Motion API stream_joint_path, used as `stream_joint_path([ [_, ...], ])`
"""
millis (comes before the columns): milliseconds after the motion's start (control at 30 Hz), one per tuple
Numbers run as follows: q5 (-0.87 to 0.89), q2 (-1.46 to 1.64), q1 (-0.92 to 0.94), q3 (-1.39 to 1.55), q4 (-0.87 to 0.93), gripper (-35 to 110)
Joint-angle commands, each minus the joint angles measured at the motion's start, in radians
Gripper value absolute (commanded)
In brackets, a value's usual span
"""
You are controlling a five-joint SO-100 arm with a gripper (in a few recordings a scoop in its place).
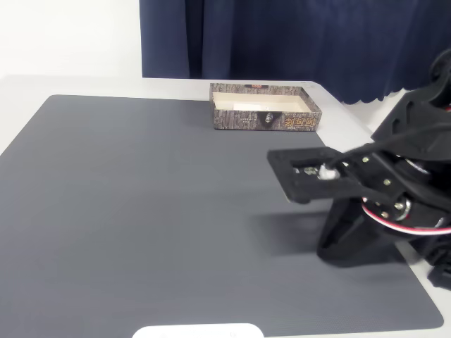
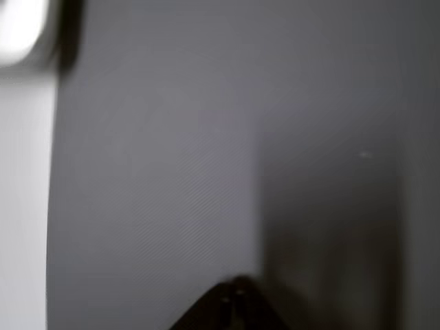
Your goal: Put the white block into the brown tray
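No white block lies inside the brown tray point(image 1: 264, 121): placement apparently incomplete. Gripper point(image 1: 282, 172), away over the grey mat point(image 1: 141, 211); it is closed.

Brown tray point(image 1: 266, 120): dark bark-patterned walls, cream inside. Mat point(image 1: 155, 211): plain dark grey. Worktop point(image 1: 70, 86): white. Curtain point(image 1: 296, 42): navy. Arm point(image 1: 394, 190): black, with red and white wires.

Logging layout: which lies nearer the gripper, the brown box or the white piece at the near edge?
The white plate, at the mat's near edge; the brown tray, bark-patterned, lies farther off.
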Motion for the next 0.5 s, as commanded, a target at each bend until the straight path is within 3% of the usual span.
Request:
stream_joint_path([
  [0,0.035,-0.009,0.000,-0.005,0.011,0],
  [467,-0.110,-0.009,-0.002,-0.005,0.011,0],
])
